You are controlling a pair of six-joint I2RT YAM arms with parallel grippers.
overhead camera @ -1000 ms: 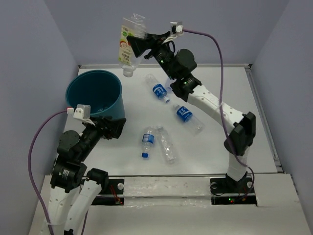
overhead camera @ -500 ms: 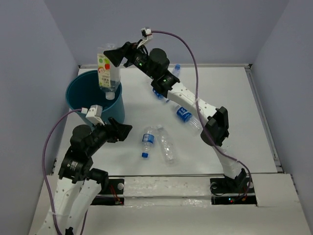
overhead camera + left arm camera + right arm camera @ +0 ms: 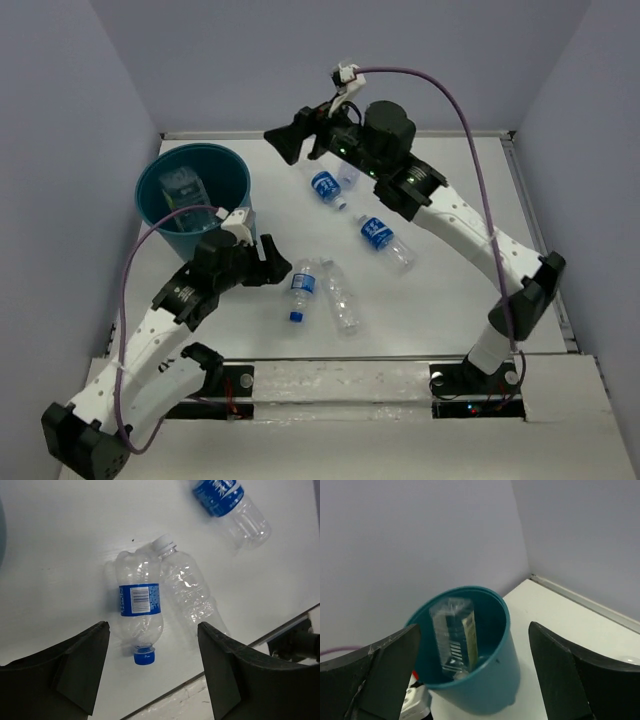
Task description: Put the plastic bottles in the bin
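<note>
1. Top view: five clear crinkly plastic bottles lie on the white table. A sixth bottle stands inside the round teal plastic bin at the far left
2. Left wrist view: the left gripper has its fingers spread and empty, over a blue-labelled bottle that touches an unlabelled white-capped bottle
3. Right wrist view: the right gripper has its fingers spread and empty and faces the bin, with the sixth bottle upright inside

There is one bin with one bottle inside it. Five plastic bottles lie on the surface (one half hidden). Three have blue labels. There are two robot arms.
</note>
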